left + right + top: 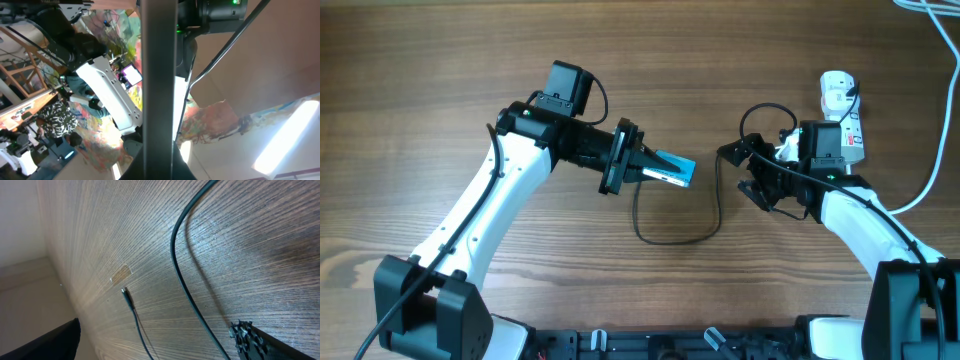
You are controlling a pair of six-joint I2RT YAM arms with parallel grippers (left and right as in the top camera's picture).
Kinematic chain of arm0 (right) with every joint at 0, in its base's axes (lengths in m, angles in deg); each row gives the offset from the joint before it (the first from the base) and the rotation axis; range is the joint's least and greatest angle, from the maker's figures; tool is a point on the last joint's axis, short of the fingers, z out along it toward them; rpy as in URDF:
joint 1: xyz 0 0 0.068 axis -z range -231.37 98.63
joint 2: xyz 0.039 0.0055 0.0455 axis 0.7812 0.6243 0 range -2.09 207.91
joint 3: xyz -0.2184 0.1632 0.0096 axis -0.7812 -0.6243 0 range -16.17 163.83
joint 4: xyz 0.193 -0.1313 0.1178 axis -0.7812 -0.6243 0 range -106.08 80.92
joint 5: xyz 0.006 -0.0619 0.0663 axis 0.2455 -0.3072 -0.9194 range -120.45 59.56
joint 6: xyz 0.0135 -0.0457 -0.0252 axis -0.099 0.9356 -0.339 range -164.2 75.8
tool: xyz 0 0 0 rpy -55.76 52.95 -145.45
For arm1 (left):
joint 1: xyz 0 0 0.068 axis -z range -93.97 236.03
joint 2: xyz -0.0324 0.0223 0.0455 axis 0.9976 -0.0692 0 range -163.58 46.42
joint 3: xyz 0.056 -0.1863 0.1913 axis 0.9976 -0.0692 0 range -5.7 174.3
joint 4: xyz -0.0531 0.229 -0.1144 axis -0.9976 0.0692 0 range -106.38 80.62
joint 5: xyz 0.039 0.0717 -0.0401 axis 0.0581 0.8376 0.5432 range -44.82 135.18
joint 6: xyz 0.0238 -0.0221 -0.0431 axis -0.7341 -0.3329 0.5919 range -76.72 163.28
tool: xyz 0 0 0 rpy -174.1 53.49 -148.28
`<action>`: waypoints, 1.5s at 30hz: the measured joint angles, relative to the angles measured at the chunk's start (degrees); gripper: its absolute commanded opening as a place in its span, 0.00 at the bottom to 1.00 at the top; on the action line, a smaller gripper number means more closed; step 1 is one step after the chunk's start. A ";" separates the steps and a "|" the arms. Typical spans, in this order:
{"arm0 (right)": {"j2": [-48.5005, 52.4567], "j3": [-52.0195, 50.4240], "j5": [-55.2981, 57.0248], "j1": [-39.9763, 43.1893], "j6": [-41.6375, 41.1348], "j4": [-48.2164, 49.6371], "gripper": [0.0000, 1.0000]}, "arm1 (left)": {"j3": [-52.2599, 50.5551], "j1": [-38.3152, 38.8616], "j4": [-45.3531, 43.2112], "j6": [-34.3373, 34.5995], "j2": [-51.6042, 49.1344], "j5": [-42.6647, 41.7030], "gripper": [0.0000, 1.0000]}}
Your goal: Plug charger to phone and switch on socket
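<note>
While the left gripper [652, 167] clamps the phone [676, 171], the wide-open right gripper [740, 172] should pinch the charger [676, 240] just behind its connector tip [125, 294], held straight.

- Left arm [485, 205] extends from the near-left base toward centre; left gripper [658, 167] points right, jaws clamped shut.
- Right arm [865, 215] is bent; right gripper [744, 172] points left, jaws spread wide.

The phone [674, 170], turquoise screen tilted upward, is held by one end in the left end effector [652, 166]. Below it the charger [672, 240], a thin black cable, lies looped on the counter [420, 60], with its connector tip [125, 293] loose on the wood. The socket [840, 100], a white power strip, lies far right, partly hidden.
</note>
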 measured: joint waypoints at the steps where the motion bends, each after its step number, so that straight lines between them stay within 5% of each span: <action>1: 0.00 0.00 0.00 0.00 0.00 0.02 1.00 | 0.00 0.00 0.00 0.00 0.00 0.00 0.04; 17: 0.00 0.00 0.00 0.00 0.00 0.02 1.00 | 0.00 0.00 1.55 -0.02 0.00 1.05 0.04; 23: 0.00 0.00 0.00 0.00 0.00 0.02 1.00 | 0.00 0.00 1.62 -3.28 0.00 8.57 0.04; 31: 0.00 0.00 0.00 0.00 0.00 0.04 1.00 | 0.00 0.00 0.55 -7.17 0.00 28.48 0.04; 39: 0.00 0.00 0.00 0.00 0.00 0.04 0.99 | -0.02 0.22 -3.28 -26.56 0.00 48.19 0.04; 45: 0.00 0.00 0.00 0.00 0.00 0.02 1.00 | -1.66 3.30 -3.21 -33.31 -0.11 77.18 0.04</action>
